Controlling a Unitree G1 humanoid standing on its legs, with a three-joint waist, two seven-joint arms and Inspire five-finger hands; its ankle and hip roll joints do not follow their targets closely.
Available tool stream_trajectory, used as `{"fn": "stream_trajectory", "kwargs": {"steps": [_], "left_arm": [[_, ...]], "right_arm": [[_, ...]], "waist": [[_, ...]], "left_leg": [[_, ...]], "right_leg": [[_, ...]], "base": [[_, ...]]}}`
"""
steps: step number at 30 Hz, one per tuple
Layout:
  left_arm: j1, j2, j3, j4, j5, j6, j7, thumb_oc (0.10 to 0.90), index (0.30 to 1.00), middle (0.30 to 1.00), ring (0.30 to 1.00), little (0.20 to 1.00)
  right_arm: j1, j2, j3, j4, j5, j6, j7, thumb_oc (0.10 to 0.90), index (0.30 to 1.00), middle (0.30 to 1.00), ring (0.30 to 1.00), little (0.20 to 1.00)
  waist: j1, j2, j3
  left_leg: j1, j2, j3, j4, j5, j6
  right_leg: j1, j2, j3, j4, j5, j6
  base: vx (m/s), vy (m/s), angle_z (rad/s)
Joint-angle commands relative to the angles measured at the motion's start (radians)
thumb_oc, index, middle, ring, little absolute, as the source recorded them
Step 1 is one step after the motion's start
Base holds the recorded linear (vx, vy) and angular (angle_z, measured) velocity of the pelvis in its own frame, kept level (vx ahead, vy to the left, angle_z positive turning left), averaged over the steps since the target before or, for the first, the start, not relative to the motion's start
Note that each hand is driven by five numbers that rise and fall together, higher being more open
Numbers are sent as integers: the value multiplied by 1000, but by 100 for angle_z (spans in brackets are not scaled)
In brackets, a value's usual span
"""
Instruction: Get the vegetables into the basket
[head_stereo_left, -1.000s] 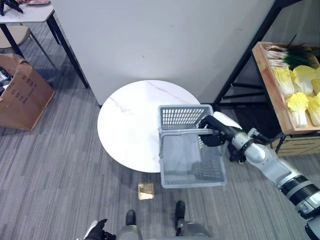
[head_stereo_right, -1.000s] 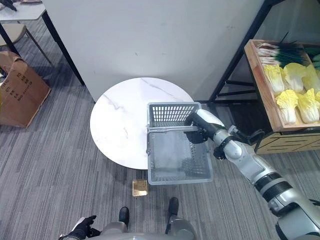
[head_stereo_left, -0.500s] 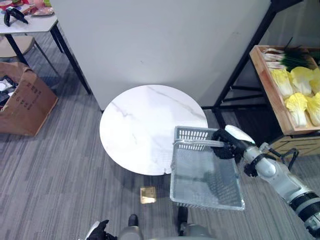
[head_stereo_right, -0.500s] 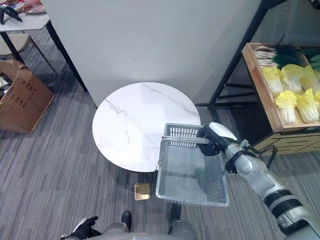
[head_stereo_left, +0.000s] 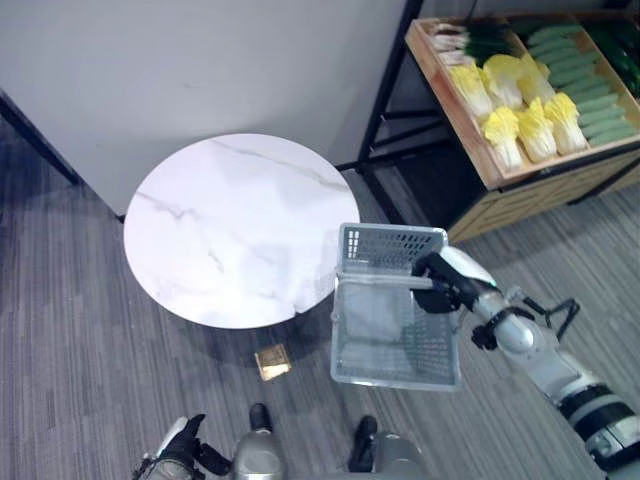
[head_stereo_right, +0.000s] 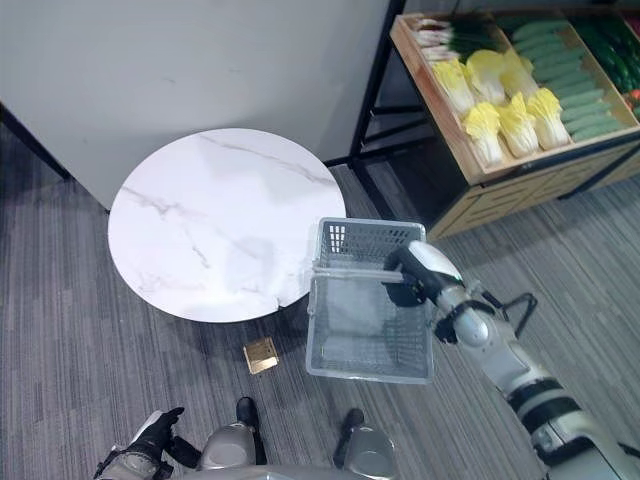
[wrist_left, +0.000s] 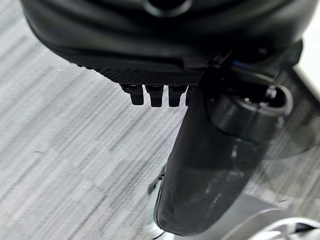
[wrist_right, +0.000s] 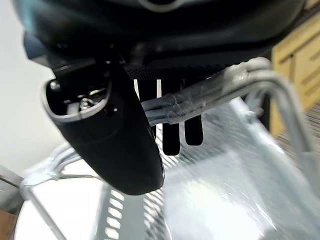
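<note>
Grey mesh basket (head_stereo_left: 395, 320) hangs from the right hand (head_stereo_left: 440, 283), whose fingers (wrist_right: 170, 135) curl round its metal handle (wrist_right: 220, 90). Left of that hand, the white marble worktop (head_stereo_left: 230, 230) touches the basket's rim. Beyond it, cabbages (head_stereo_left: 515, 125) and cucumbers (head_stereo_left: 585, 75) lie in a wooden shelf (head_stereo_left: 445, 80). The left hand (head_stereo_left: 180, 455) hangs low, fingers relaxed.
</note>
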Motion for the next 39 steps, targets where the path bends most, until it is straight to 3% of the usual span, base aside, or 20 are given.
{"fn": "stream_trajectory", "kwargs": {"steps": [1, 2, 3, 10, 18, 19, 21, 22, 23, 24, 25, 29, 32, 35, 39], "left_arm": [[22, 10, -4, 19, -3, -9, -3, 900, 1000, 1000, 1000, 1000], [24, 7, -4, 22, 1, -8, -3, 900, 1000, 1000, 1000, 1000], [23, 7, -3, 21, 1, -9, -2, 900, 1000, 1000, 1000, 1000], [22, -32, -25, 27, 26, -7, -13, 900, 1000, 1000, 1000, 1000], [11, -50, -39, 16, 37, -6, -15, 900, 1000, 1000, 1000, 1000], [1, -53, -39, 9, 33, -7, -17, 900, 1000, 1000, 1000, 1000], [-2, -53, -26, -6, 19, -10, -14, 900, 1000, 1000, 1000, 1000], [-2, -55, -19, -16, -1, -11, -8, 900, 1000, 1000, 1000, 1000], [-3, -55, -19, -16, -1, -11, -8, 900, 1000, 1000, 1000, 1000], [-2, -59, -13, -23, -20, -15, -1, 900, 1000, 1000, 1000, 1000], [10, -63, -1, -28, -52, -23, 8, 900, 1000, 1000, 1000, 1000], [25, -63, -17, -34, -66, -38, 21, 900, 1000, 1000, 1000, 1000], [23, -65, -19, -18, -55, -33, 19, 900, 1000, 1000, 1000, 1000], [16, -63, -55, -14, -5, -37, 13, 900, 1000, 1000, 1000, 1000], [14, -52, -54, -25, 1, -42, 11, 900, 1000, 1000, 1000, 1000]], "right_arm": [[-142, -25, -83, -93, 40, -83, -90, 400, 300, 300, 300, 300], [-139, -29, -84, -104, 40, -84, -86, 400, 300, 300, 300, 300], [-139, -30, -85, -105, 40, -84, -86, 400, 300, 300, 300, 300], [-96, -81, -102, -169, 36, -100, -72, 400, 300, 300, 300, 300], [16, -139, -202, -267, 48, -116, -66, 400, 300, 300, 300, 300], [62, -158, -241, -289, 53, -123, -68, 400, 300, 300, 300, 300], [102, -175, -276, -310, 56, -128, -66, 400, 300, 300, 300, 300], [105, -180, -280, -319, 62, -130, -65, 400, 300, 300, 300, 300], [106, -180, -281, -319, 62, -130, -65, 400, 300, 300, 300, 300], [96, -183, -276, -309, 66, -131, -68, 400, 300, 300, 300, 300], [83, -187, -264, -296, 73, -134, -67, 400, 300, 300, 300, 300], [4, -169, -217, -259, 87, -142, -65, 400, 300, 300, 300, 300], [23, -166, -226, -266, 78, -138, -61, 400, 300, 300, 300, 300], [35, -146, -243, -266, 62, -127, -68, 400, 300, 300, 300, 300], [27, -126, -233, -239, 37, -117, -79, 400, 300, 300, 300, 300]], "waist": [[15, -37, -91], [11, -36, -96], [11, -37, -93], [-27, -8, -90], [-68, 35, -71], [-86, 38, -66], [-85, 30, -46], [-70, 31, -35], [-72, 31, -36], [-58, 29, -27], [-31, 25, -19], [10, 38, -26], [1, 42, -33], [-33, 36, -44], [-41, 27, -46]], "left_leg": [[-43, -54, 0, -19, -22, 20], [-29, -55, -9, -22, -39, 8], [-39, -52, 7, -18, -20, 16], [-44, -6, 39, -30, 38, -31], [-34, 60, 50, -13, 80, -69], [-45, 86, 29, 40, 66, -100], [-82, 110, -17, 154, 64, -96], [-99, 86, -106, 174, 75, -95], [-102, 85, -108, 172, 78, -94], [-127, 33, -211, 166, 70, -84], [-150, -51, -360, 109, 36, -63], [-180, -133, -614, 12, 85, -63], [-141, -118, -562, -16, 80, -54], [-103, -142, -508, -29, 52, -22], [-87, -160, -418, -14, 11, 13]], "right_leg": [[28, -89, 23, 9, 62, 42], [43, -85, 24, -6, 47, 52], [37, -85, 14, -11, 60, 41], [62, -32, 16, -112, 24, 22], [43, 18, 53, -64, -27, -18], [51, 39, 69, -56, -57, -28], [53, 60, 82, -54, -59, -57], [53, 65, 102, -53, -60, -61], [51, 65, 100, -55, -58, -62], [50, 63, 121, -57, -55, -61], [41, 73, 189, -55, -46, -55], [25, 120, 352, -52, -39, -45], [27, 118, 368, -41, -51, -42], [12, 79, 415, -38, -42, -10], [-24, 40, 487, -41, 0, 33]], "base": [[74, -95, -61], [15, -83, -28], [-14, -128, -14], [-27, -129, -11], [-25, -168, -12], [27, -255, -14], [-41, -251, -13], [-59, -77, -17], [-12, -14, -60], [25, -48, -85], [62, -46, -104], [121, 50, -131], [81, 188, -146], [60, 283, -81], [-3, 256, -49]]}}
